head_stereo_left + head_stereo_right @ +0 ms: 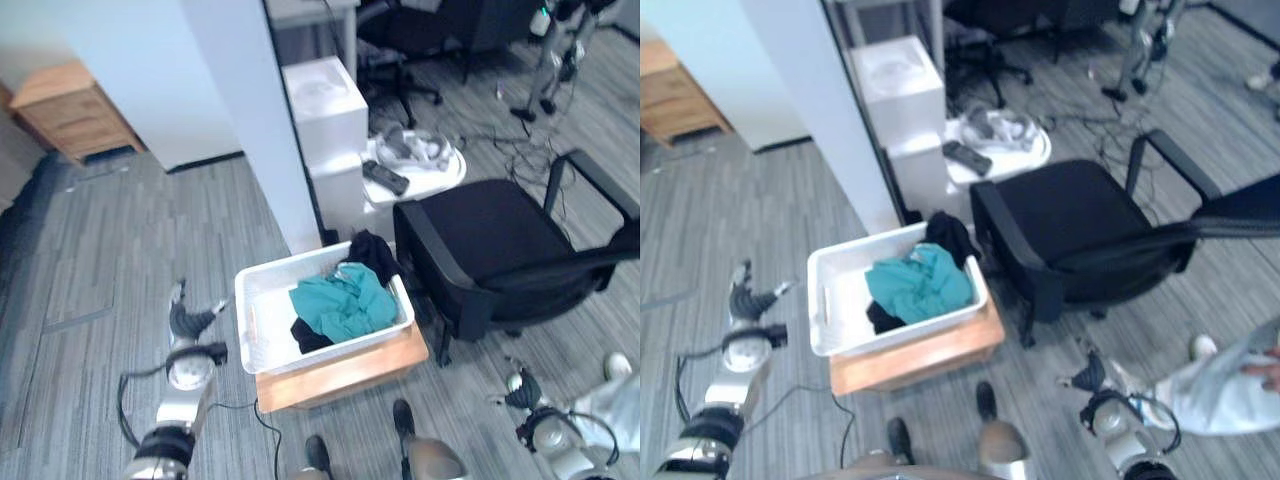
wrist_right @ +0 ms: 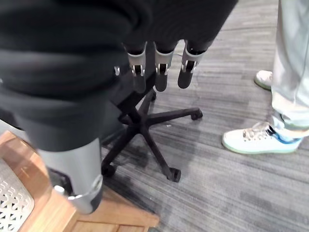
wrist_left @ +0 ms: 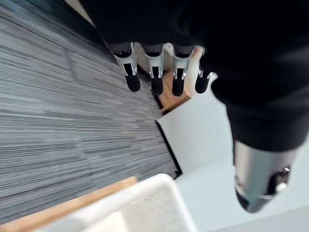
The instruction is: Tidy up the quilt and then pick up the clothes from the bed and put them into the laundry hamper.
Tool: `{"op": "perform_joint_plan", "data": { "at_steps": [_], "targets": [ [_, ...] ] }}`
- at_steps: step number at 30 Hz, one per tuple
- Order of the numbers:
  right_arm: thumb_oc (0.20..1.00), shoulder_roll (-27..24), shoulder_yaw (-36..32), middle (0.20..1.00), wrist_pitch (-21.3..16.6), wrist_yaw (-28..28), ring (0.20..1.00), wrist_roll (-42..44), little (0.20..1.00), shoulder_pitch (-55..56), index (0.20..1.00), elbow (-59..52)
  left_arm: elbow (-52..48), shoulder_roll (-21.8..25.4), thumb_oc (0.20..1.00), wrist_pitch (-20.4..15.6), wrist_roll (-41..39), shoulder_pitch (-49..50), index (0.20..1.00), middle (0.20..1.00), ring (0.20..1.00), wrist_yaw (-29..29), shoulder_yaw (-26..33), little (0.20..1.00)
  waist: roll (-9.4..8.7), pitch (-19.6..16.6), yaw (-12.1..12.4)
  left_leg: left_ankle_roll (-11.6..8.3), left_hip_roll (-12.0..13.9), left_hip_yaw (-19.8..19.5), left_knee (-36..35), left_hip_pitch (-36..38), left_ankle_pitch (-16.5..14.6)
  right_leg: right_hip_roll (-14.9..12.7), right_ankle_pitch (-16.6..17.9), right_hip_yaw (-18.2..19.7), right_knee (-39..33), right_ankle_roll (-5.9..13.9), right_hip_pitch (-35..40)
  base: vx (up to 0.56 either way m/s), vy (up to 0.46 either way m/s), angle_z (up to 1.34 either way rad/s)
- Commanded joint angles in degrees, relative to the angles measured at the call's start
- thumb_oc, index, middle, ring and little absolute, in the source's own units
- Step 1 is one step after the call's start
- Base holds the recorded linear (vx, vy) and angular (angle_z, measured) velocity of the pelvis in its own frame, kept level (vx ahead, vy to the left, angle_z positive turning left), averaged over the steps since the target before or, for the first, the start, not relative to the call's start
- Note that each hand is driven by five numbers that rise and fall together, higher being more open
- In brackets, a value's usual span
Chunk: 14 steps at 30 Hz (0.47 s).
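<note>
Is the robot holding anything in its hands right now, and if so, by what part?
Nothing is held. The left hand and the right hand both hang with straight fingers over bare floor. The clothes already lie in the hamper.

White laundry hamper [image 1: 262,300] — rectangular, perforated walls, open top — set on a low wooden platform [image 1: 345,372] on the carpet, just left of the black office chair. Inside, toward its right half: teal clothes [image 1: 343,303] crumpled on top, dark clothes [image 1: 309,336] beneath at the near edge, a black garment [image 1: 373,253] draped over the far right corner (partly hanging outside).
</note>
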Motion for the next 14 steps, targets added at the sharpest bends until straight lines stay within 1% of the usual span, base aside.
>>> {"op": "perform_joint_plan", "data": {
  "at_steps": [1, 2, 3, 4, 5, 6, 7, 8, 10, 14],
  "targets": [
    [1.0, 1.53, 0.9, 1.0, -0.32, 2.71, 1.0, 4.16, 1.0, -3.04, 1.0, 5.92, 7.3, 2.45, 1.0, 0.71, 5.46, 0.66, 1.0, 1.0, 1.0, -6.05, -2.46, 1.0, -1.34, -1.32, 1.28, -3.27, 1.32, 1.85, 0.09, 4.06, -1.87, -3.98, -4.88, -0.62, -0.21, 6.67, 3.08, 0.05, 0.056, 0.11],
    [1.0, 2.03, 1.16, 1.0, -0.24, 3.26, 1.0, 4.43, 1.0, -3.29, 1.0, 7.22, 9.09, 2.36, 1.0, 1.52, 7.83, 1.29, 1.0, 1.0, 1.0, -6.53, -3.4, 1.0, -1.36, -1.71, 1.56, -3.25, 1.29, 1.67, 0.09, 4.24, -1.96, -4.02, -4.98, -0.84, -0.21, 6.64, 3.39, 0.04, 0.057, 0.12],
    [1.0, 3.57, 2.6, 1.0, -0.22, 3.94, 1.0, 4.4, 1.0, -4.11, 1.0, 11.47, 13.86, 1.41, 1.0, 2.4, 12.44, 2.16, 1.0, 1.0, 1.0, -6.69, -5.51, 1.0, -1.54, -2.35, 2.11, -3.2, 1.23, 1.19, 0.09, 4.51, -2.06, -4.05, -5.22, -1.21, -0.21, 6.52, 4.03, 0.03, 0.034, 0.08],
    [1.0, 3.59, 2.61, 1.0, -0.28, 3.91, 1.0, 4.41, 1.0, -4.15, 1.0, 11.57, 13.93, 1.4, 1.0, 2.35, 12.46, 2.12, 1.0, 1.0, 1.0, -6.66, -5.52, 1.0, -1.54, -2.34, 2.08, -3.2, 1.23, 1.17, 0.09, 4.51, -2.07, -4.06, -5.24, -1.24, -0.21, 6.52, 4.05, 0.02, 0.042, 0.19],
    [1.0, 4.97, 3.41, 1.0, 0.12, 4.14, 1.0, 4.4, 1.0, -4.56, 1.0, 15.41, 19.0, -0.75, 1.0, 3.06, 14.05, 3.37, 1.0, 1.0, 1.0, -7.09, -6.41, 1.0, -1.7, -2.96, 2.65, -3.1, 1.1, 0.67, 0.09, 4.58, -2.17, -4.09, -5.39, -1.64, -0.21, 6.47, 4.41, 0.0, 0.017, 0.16],
    [1.0, 4.99, 3.43, 1.0, 0.07, 4.12, 1.0, 4.41, 1.0, -4.61, 1.0, 15.5, 19.07, -0.76, 1.0, 3.01, 14.05, 3.33, 1.0, 1.0, 1.0, -7.07, -6.42, 1.0, -1.7, -2.96, 2.62, -3.1, 1.1, 0.65, 0.09, 4.57, -2.18, -4.09, -5.41, -1.67, -0.21, 6.48, 4.42, 0.01, 0.03, 0.15],
    [1.0, 6.11, 3.71, 1.0, 0.46, 4.26, 1.0, 4.71, 1.0, -4.75, 1.0, 18.02, 23.89, -2.6, 1.0, 3.68, 14.75, 3.83, 1.0, 1.0, 1.0, -6.91, -6.72, 1.0, -1.88, -3.52, 3.03, -2.98, 1.07, 0.04, 0.09, 4.71, -2.27, -4.15, -5.63, -2.0, -0.21, 6.4, 4.83, 0.01, 0.013, 0.12],
    [1.0, 6.11, 3.71, 1.0, 0.44, 4.25, 1.0, 4.71, 1.0, -4.77, 1.0, 18.05, 23.95, -2.61, 1.0, 3.65, 14.75, 3.8, 1.0, 1.0, 1.0, -6.9, -6.74, 1.0, -1.87, -3.51, 3.01, -2.97, 1.06, 0.02, 0.09, 4.71, -2.27, -4.16, -5.64, -2.03, -0.21, 6.4, 4.84, 0.02, 0.018, 0.18],
    [1.0, 7.82, 4.23, 1.0, 0.79, 4.24, 1.0, 5.49, 1.0, -5.27, 1.0, 20.76, 28.81, -5.11, 1.0, 4.75, 15.45, 4.14, 1.0, 1.0, 1.0, -6.45, -7.48, 1.0, -2.04, -4.2, 3.58, -2.79, 0.89, -0.74, 0.09, 4.78, -2.36, -4.24, -5.87, -2.5, -0.21, 6.27, 5.33, 0.01, 0.014, 0.18],
    [1.0, 8.78, 5.75, 1.0, 0.92, 4.44, 1.0, 5.39, 1.0, -5.85, 1.0, 20.95, 31.73, -6.38, 1.0, 5.71, 16.26, 4.56, 1.0, 1.0, 1.0, -6.36, -7.91, 1.0, -2.17, -4.86, 4.12, -2.68, 0.8, -1.2, 0.09, 4.85, -2.36, -4.28, -6.02, -2.84, -0.21, 6.15, 5.69, 0.01, 0.007, 0.05]
  ]
}}
